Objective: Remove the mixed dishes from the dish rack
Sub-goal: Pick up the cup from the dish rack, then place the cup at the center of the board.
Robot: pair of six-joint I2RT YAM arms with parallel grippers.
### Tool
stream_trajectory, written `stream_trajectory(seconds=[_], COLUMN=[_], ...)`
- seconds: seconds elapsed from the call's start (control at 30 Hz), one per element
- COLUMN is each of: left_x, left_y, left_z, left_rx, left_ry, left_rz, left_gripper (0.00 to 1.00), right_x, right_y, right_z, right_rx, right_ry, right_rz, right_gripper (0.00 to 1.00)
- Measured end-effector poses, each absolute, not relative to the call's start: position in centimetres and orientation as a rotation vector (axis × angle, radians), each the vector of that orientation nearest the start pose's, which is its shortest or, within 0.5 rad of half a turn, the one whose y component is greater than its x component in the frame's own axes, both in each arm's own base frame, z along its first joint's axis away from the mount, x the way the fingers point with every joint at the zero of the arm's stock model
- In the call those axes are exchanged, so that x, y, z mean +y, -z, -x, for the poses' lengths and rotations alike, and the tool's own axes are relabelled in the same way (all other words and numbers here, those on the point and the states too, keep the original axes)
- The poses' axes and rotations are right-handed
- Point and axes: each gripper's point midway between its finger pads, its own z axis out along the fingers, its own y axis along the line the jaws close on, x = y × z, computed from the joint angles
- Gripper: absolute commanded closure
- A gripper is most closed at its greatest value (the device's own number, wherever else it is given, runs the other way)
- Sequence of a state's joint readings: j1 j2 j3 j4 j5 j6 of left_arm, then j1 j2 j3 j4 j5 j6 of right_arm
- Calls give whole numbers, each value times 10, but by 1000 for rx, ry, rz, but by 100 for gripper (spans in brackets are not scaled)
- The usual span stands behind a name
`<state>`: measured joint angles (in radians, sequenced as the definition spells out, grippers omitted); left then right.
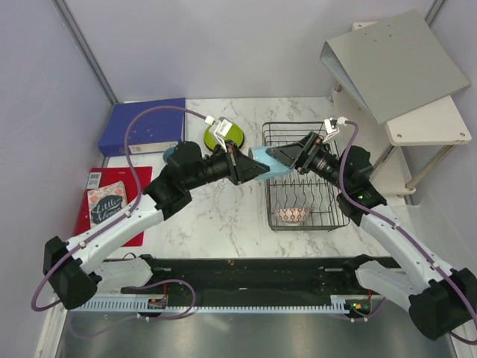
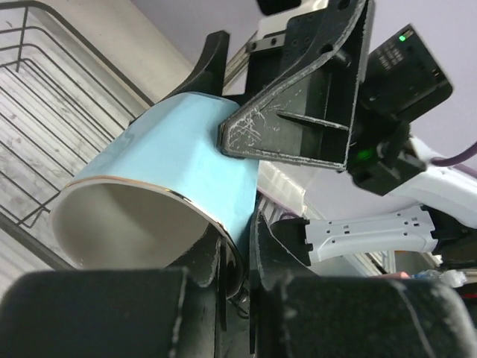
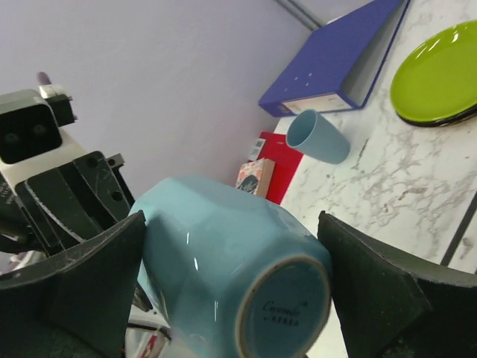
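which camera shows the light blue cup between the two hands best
Right wrist: the cup fills the lower middle of the frame, its side and stamped base in plain sight. Left wrist shows the rim and white inside, partly hidden. Top external shows only a small blue patch.

1. From above, the light blue cup (image 1: 259, 158) is mostly covered by the left pincer (image 1: 253, 169) and the right pincer (image 1: 274, 156).
2. A second blue cup (image 1: 170, 153) peeks out behind the left arm (image 1: 186, 175); we see only a bit.
3. The lime green plate (image 3: 436, 74) is cut off by the right wrist view's edge, and the black plate (image 3: 440, 122) under it shows just a thin rim.
4. The writing (image 3: 287, 313) on the cup's bottom is too small for us to read.
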<state>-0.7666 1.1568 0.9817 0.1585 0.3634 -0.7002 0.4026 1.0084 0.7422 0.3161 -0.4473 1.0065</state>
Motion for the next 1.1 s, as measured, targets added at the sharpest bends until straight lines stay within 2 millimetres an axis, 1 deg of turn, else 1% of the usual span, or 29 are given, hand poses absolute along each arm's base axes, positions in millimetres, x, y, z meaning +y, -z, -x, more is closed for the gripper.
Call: stream_trajectory(seconds=[0.07,0.1,0.17,0.23,0.27,0.43,0.5,0.57,0.67,0.7,0.73,0.8,0.87,1.0,1.1], left_x=[-333,-329,-309,-290,-281,-258,-247,-226,-190,-182,-171,-151,-125,-83,-66], left_y=[-346,-348,-337,-326,-321,-309,-308,-311,-319,-316,-309,-286,-251,-197,-176], left_z=[-218,-216,-223,-230,-233,-228,-230,-237,-264,-271,-279,-288,-297,-298,-294], left_rx=[1740,1748,1811,1861,1880,1954,1992,2055,2101,2116,2140,2217,2322,2494,2570], left_ry=[1365,1342,1222,1119,1074,948,862,706,420,356,283,176,67,-81,-149], left_rz=[-403,-407,-363,-313,-293,-277,-260,-217,-109,-83,-51,-7,59,176,225], left_gripper=[98,98,98,98,98,98,98,98,98,98,98,98,98,98,98], right_x=[231,225,204,187,183,170,163,153,141,139,136,133,132,131,130], right_y=[-330,-333,-334,-328,-323,-301,-294,-286,-278,-276,-274,-268,-264,-259,-256], right_z=[-276,-279,-291,-299,-301,-305,-304,-303,-304,-304,-304,-303,-301,-299,-298], right_rx=[1709,1699,1681,1686,1698,1766,1786,1816,1848,1855,1861,1883,1899,1917,1926], right_ry=[-1360,-1300,-1177,-1076,-1046,-931,-881,-811,-725,-710,-690,-665,-649,-635,-630], right_rz=[-88,-93,-149,-200,-212,-257,-274,-297,-327,-331,-338,-343,-343,-338,-334], right_gripper=[2,2,2,2,2,2,2,2,2,2,2,2,2,2,2])
